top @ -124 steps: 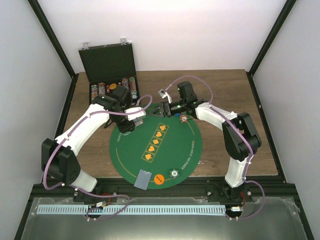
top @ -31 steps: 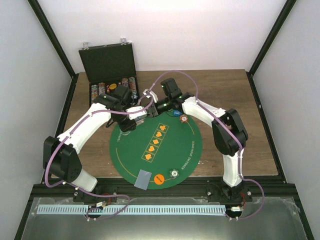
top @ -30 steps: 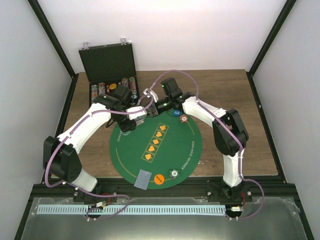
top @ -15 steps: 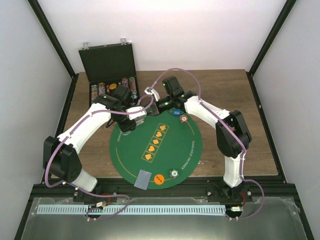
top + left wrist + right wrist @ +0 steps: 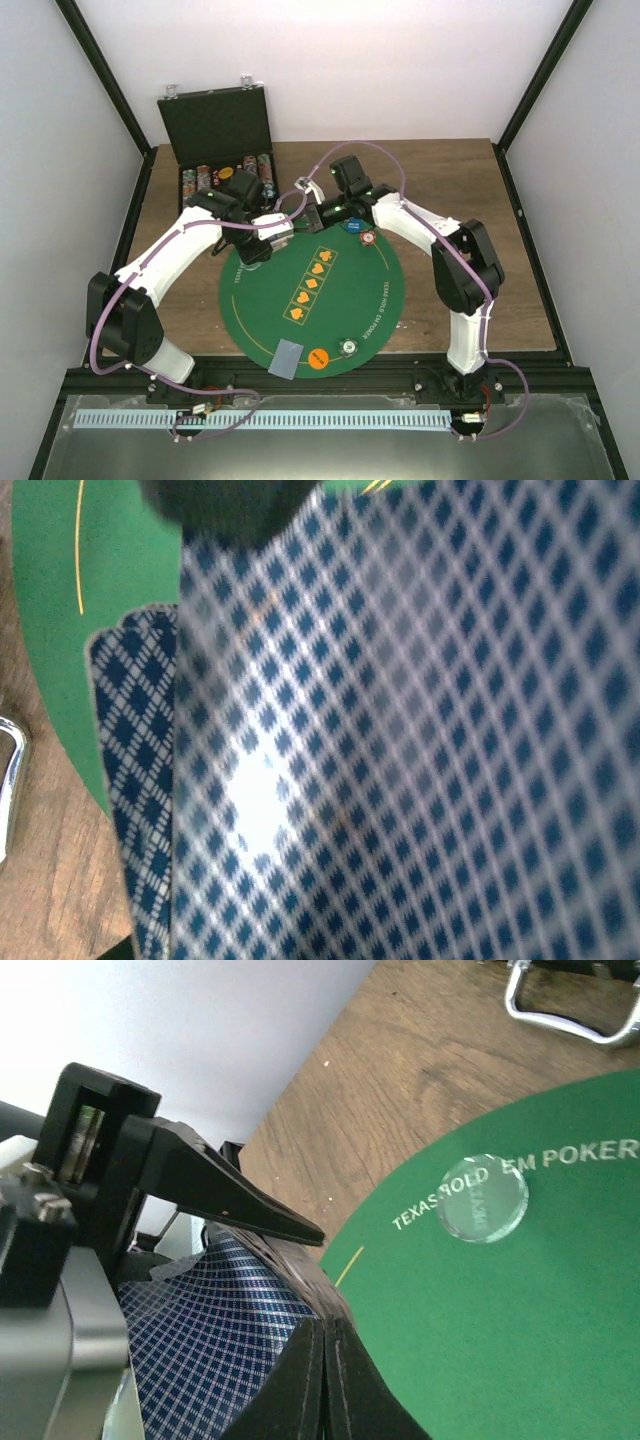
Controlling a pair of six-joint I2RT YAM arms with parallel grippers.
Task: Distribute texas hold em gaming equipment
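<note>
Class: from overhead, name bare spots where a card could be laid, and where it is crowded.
Free: the felt between the suit symbols and the green mat's right rim; the table's far right corner. Crowded: the mat's far edge, where the left tool and right tool meet at the playing cards, beside the blue disc and red-and-white disc.

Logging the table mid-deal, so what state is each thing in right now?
black case, open, lid upright
left end effector, shut on card stack
right end effector, shut at that stack's edge; hold on a card unclear
near card, face down, flat on green mat
clear disc, flat on mat
</note>
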